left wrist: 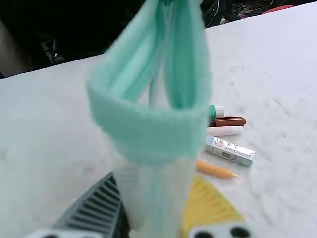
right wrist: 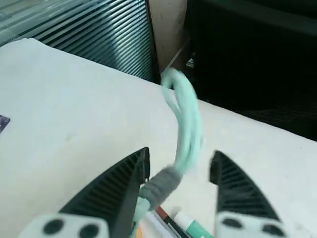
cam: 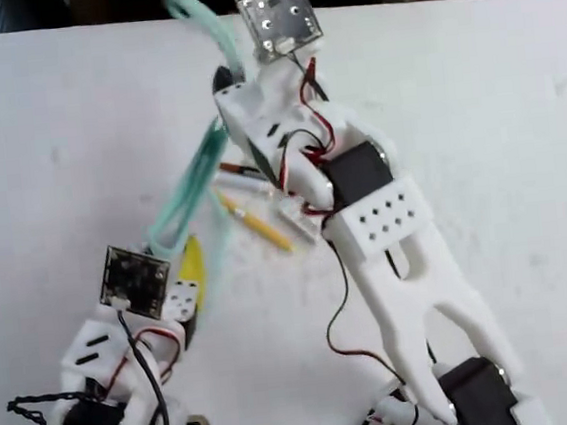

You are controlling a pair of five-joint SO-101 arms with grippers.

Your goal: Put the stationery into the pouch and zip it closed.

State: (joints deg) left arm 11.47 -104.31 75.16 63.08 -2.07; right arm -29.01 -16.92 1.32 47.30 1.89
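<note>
left hand (left wrist: 151,210) pinching pouch (left wrist: 148,129) | right hand (right wrist: 179,161) spread around pouch's far end

Setting: robotics lab or office workbench. White table (cam: 54,124); slatted window blinds (right wrist: 89,34), upper left; loose cables (left wrist: 237,9) against dark background, upper right.
</note>
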